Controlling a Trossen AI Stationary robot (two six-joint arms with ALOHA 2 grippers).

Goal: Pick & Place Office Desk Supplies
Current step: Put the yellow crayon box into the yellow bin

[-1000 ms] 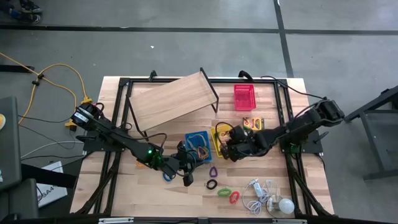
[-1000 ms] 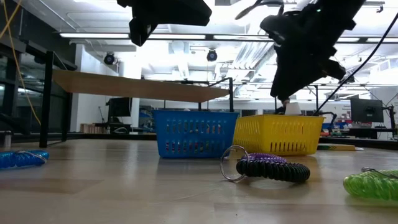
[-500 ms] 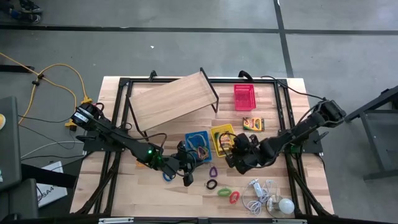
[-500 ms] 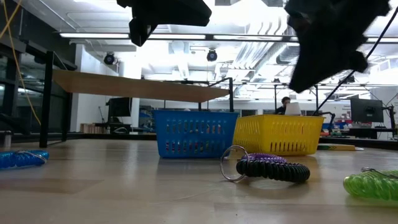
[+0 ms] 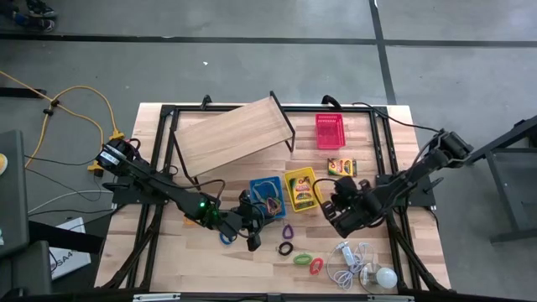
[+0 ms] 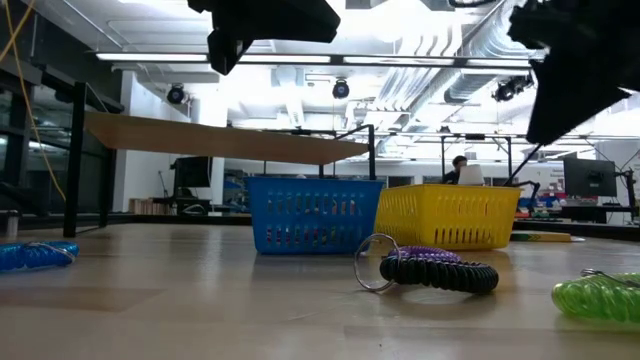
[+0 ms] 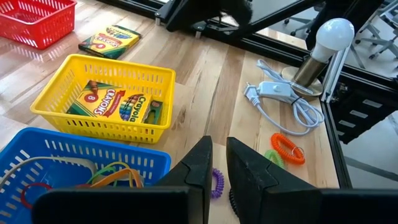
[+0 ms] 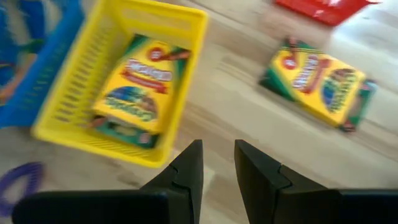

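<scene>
The yellow basket (image 5: 301, 190) stands mid-table with a crayon box (image 8: 140, 84) lying flat inside it. A second crayon box (image 5: 341, 165) lies on the table, and the red basket (image 5: 329, 130) stands beyond it. The blue basket (image 5: 267, 195) holds rubber bands (image 7: 112, 174). Coiled loops lie near the front edge: purple (image 5: 287, 231), black (image 5: 286, 248), green (image 5: 302, 259), red (image 5: 316, 266) and blue (image 5: 226, 237). My right gripper (image 8: 217, 155) hovers to the right of the yellow basket, open and empty. My left gripper (image 7: 217, 149) hangs beside the blue basket, open by a narrow gap, with nothing in it.
A wooden board on black legs (image 5: 231, 134) stands at the far left of the table. A white bulb (image 5: 385, 277) with its cord (image 5: 348, 258) lies at the near right corner. Black frame rails (image 5: 386, 159) run along the table's sides.
My right gripper has drawn back from above the yellow basket toward the table's right edge, uncovering the basket and the crayon box inside it. In the low view the arm has slid off to the right.
</scene>
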